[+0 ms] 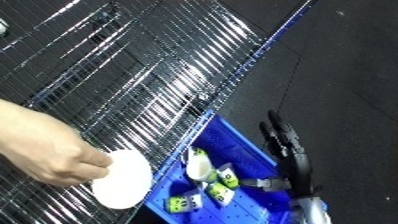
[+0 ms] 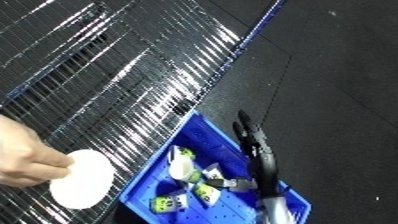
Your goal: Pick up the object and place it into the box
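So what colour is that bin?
Blue; the bin shows best in the right eye view.

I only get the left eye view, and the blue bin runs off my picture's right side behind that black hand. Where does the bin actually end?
Observer: In the right eye view the blue bin ends just past the robot's right hand. Its right rim shows down to the near corner, and the hand's straight fingers lie roughly along that rim.
Operator: So what is on the far side of that rim?
Observer: Dark floor runs from the rim to the picture's right edge.
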Tool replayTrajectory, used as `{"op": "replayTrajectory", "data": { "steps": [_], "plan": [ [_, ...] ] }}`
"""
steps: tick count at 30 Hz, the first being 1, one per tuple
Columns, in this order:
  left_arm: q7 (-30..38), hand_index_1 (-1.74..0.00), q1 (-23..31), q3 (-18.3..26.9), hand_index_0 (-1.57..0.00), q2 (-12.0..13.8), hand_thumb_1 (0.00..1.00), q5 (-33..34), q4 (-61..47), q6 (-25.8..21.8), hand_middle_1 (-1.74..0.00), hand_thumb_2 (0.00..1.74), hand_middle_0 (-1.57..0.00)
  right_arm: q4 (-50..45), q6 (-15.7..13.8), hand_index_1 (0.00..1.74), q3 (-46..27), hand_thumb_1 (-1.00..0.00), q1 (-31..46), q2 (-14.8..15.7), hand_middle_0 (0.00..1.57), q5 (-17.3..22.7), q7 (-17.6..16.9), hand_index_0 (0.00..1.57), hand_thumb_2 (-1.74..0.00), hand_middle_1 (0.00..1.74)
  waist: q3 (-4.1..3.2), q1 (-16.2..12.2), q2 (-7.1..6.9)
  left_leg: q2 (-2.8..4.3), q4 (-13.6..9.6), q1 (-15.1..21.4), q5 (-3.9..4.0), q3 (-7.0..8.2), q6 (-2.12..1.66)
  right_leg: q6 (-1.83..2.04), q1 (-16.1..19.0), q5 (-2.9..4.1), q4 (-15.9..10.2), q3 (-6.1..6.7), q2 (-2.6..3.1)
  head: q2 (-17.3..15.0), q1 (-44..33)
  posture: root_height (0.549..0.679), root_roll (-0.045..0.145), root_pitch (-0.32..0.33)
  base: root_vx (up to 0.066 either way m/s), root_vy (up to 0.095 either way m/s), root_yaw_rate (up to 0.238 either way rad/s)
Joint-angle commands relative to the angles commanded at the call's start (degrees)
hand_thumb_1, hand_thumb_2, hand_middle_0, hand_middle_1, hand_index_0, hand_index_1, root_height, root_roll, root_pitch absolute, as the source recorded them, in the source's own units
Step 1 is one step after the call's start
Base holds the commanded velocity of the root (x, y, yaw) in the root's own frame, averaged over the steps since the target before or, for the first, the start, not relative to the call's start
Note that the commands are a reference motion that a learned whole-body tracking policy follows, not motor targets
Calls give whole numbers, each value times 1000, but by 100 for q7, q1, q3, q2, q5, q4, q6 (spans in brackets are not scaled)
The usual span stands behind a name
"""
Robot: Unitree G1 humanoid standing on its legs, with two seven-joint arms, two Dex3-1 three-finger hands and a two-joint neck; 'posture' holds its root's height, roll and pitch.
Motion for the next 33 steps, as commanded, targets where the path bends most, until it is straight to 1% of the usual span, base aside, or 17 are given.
{"op": "replayTrajectory", "data": {
  "steps": [3,7,10,12,15,19,25,28,33],
  "plan": [
    [1,-1740,0,3,-1570,-7,1000,-7,-3,13,-1740,1740,-1570,-48,-29,0,17,0,22,14,0,-96,101,0,0,0,0,15,-24,4,50,7,-29,-9,6,-3,30,-12,27,-9,-17,-94,-173,649,97,109,22,18,13],
    [8,-1740,20,6,-1570,-4,1000,9,-68,48,-1740,1740,-1570,-280,-43,0,95,0,30,46,0,-371,319,0,0,0,0,65,-71,5,76,42,-52,-38,19,-8,96,-33,34,-31,-35,-160,-544,649,96,100,21,-1,58],
    [35,-1740,-6,-3,-1570,6,1000,29,-103,82,-1740,1740,-1570,-549,57,0,220,0,-30,53,0,-631,447,0,0,0,0,128,-120,3,78,43,-43,-74,26,-9,122,-38,41,-62,-34,-219,-775,649,93,96,-2,-30,93],
    [49,-1740,-33,-6,-1570,13,1000,47,-107,111,-1740,1740,-1570,-722,164,0,315,0,-103,32,0,-733,516,0,0,0,0,180,-153,6,93,24,-34,-104,26,-10,126,-39,60,-88,-35,-287,-935,649,91,94,-5,-46,92],
    [55,-1740,-58,-3,-1570,22,1000,83,-104,159,-1740,1740,-1570,-907,300,0,442,0,-228,14,0,-777,647,0,0,0,0,256,-190,12,128,-9,-25,-151,23,-12,132,-49,104,-125,-40,-371,-1085,648,88,90,3,-40,74],
    [70,-1740,-100,20,-1570,35,1000,107,-77,219,-1740,1740,-1570,-1045,495,0,610,0,-447,31,0,-854,875,0,0,0,0,356,-230,12,197,-57,-21,-211,15,-18,142,-72,176,-177,-63,-528,-1310,647,86,85,11,-25,61],
    [66,-1740,-174,43,-1570,90,1000,167,-68,377,-1740,1740,-1570,-1090,835,0,874,0,-764,75,0,-923,1107,0,0,0,0,528,-313,7,339,-158,-27,-321,25,-32,139,-105,316,-258,-89,-773,-1578,646,80,77,17,-33,85],
    [74,-1740,-222,49,-1570,139,1000,187,-60,435,-1740,1740,-1570,-1001,917,0,991,0,-909,124,0,-929,1187,0,0,0,0,629,-361,-10,376,-200,-19,-393,31,-24,160,-112,352,-305,-101,-848,-1721,645,76,72,27,-49,117],
    [124,-1740,-338,57,-1570,215,1000,241,-44,553,-1740,1740,-1570,-823,1013,0,1196,0,-1169,224,0,-870,1306,0,0,0,0,804,-430,-46,397,-271,14,-501,45,5,168,-109,394,-397,-123,-921,-2057,644,67,70,23,-52,130]
  ]
}}
